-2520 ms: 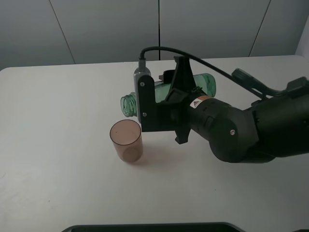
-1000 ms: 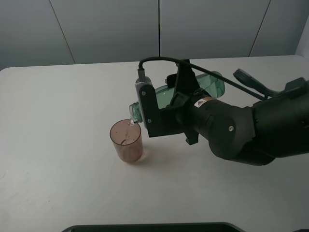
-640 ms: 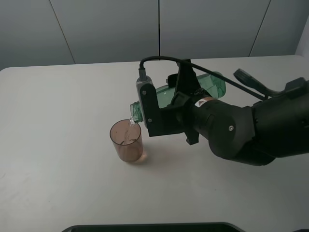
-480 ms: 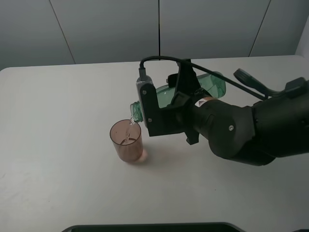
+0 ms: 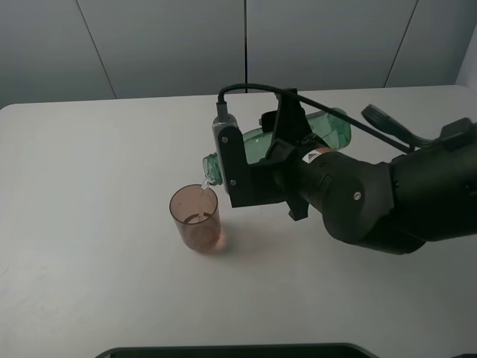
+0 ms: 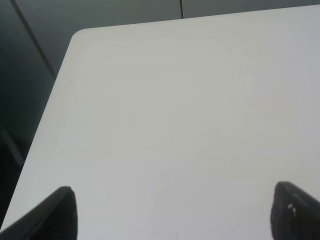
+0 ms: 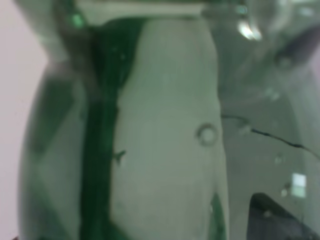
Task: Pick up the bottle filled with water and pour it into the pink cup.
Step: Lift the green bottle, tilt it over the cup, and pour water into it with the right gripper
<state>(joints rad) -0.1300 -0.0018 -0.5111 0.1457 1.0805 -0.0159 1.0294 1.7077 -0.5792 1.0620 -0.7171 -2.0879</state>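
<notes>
My right gripper (image 5: 282, 143) is shut on the green see-through bottle (image 5: 257, 145) and holds it nearly level, base raised toward the back right. Its open neck (image 5: 213, 169) dips over the rim of the pink cup (image 5: 196, 221), which stands upright on the white table (image 5: 89, 186). A thin stream of water falls from the neck into the cup, and some liquid lies in the cup's bottom. The bottle's green body (image 7: 160, 125) fills the right wrist view. My left gripper (image 6: 177, 215) is open and empty above bare table, out of the high view.
A dark flat object (image 5: 223, 350) lies along the table's front edge. Grey wall panels stand behind the table. The left wrist view shows the table's rounded corner (image 6: 80, 35) with a dark drop beyond it. The right arm's black bulk (image 5: 373, 201) covers the table's right side.
The bottle went from level to neck-down over the cup, and its base rose a little. Water now runs into the cup and gathers in it. The cup has not moved.
</notes>
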